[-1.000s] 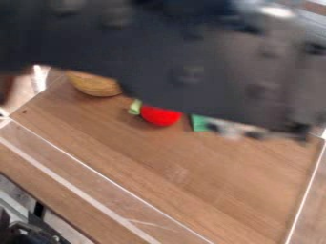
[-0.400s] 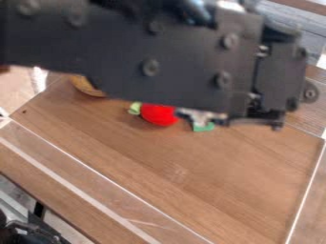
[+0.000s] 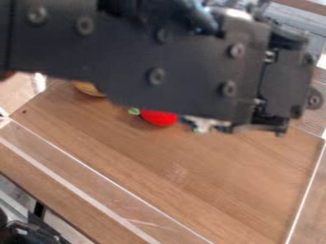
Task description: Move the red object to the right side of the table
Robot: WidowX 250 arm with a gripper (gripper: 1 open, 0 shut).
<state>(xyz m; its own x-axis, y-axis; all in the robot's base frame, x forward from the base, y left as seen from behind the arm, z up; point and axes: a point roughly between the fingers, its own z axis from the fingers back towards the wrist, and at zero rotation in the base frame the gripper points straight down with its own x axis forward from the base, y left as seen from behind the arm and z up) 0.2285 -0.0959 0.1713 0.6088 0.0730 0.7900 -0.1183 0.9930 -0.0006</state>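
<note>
We found the end effector [image 3: 204, 124] closed beside the red toy fruit [image 3: 158, 118]; grip unconfirmed, arm blocks view. Recommend lifting slowly off worktop [image 3: 178, 181], approx. vertical.

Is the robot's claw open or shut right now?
Shut. The big black arm hides the claw, so what it is closed on cannot be told. Only part of the red toy peeks out below the arm.
</note>
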